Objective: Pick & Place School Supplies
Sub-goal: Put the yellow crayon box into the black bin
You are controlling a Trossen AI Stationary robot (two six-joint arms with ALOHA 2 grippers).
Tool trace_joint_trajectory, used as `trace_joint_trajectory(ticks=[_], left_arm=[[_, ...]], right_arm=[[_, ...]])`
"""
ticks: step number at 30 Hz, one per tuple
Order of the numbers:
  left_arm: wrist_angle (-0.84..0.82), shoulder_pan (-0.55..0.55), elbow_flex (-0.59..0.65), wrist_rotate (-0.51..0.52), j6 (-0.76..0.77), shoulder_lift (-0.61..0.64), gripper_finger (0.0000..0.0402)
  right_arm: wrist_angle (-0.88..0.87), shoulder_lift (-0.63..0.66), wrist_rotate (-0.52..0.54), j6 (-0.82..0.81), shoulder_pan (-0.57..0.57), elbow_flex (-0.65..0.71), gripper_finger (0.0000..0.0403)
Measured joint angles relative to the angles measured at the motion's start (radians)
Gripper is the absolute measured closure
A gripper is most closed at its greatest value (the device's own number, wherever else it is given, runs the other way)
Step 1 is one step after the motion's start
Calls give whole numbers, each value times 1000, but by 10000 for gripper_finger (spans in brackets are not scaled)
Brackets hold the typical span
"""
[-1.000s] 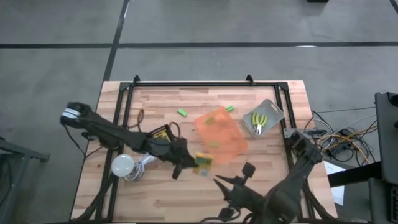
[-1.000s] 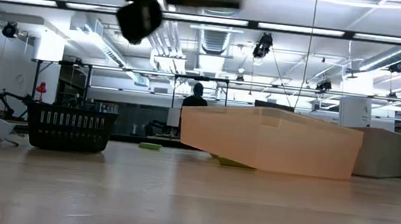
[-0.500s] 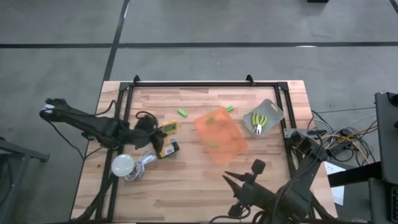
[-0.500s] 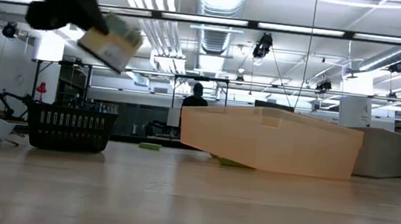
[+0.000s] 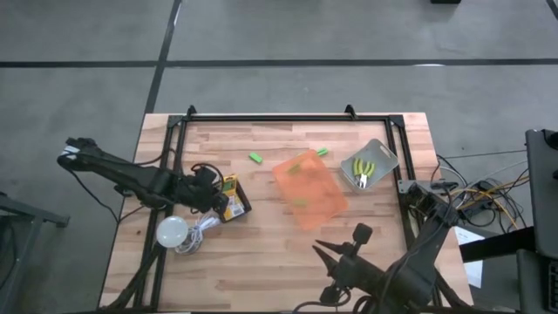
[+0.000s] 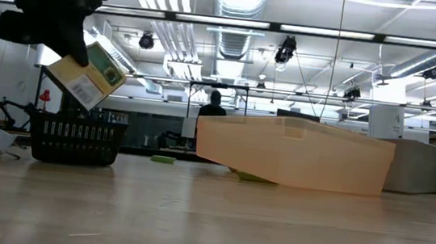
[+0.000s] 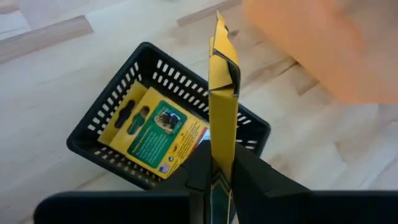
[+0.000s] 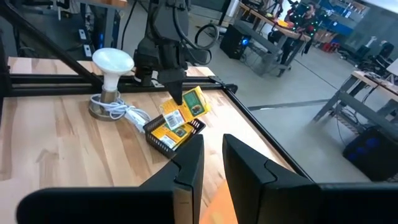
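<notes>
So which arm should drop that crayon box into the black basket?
The left. Its claw is already shut on the crayon box and hangs right above the basket, which has another box inside. The right claw is shut, empty, and sits at the table's near edge, far off.

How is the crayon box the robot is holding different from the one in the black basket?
The held crayon box hangs in the air, pinched by the left gripper; the basket crayon box lies inside the black basket. The held one shows its thin edge in the left wrist view; the basket one shows its flat face. Both are yellow and green.
</notes>
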State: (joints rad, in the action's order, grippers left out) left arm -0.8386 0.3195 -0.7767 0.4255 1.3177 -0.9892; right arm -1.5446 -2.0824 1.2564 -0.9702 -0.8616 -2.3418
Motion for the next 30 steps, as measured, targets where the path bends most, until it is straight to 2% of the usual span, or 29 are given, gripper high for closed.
trace_joint_trajectory(ticks=[8, 17, 22, 30], left_arm=[[78, 0, 96, -27, 65, -2, 360], [405, -2, 279, -42, 79, 1, 360], [425, -2, 331, -62, 139, 1, 360], [419, -2, 319, -71, 94, 3, 360]], right_arm=[[6, -6, -2, -26, 0, 33, 346], [7, -6, -2, -127, 0, 100, 346], [7, -6, -3, -175, 0, 130, 346], [7, -6, -4, -182, 0, 134, 346]])
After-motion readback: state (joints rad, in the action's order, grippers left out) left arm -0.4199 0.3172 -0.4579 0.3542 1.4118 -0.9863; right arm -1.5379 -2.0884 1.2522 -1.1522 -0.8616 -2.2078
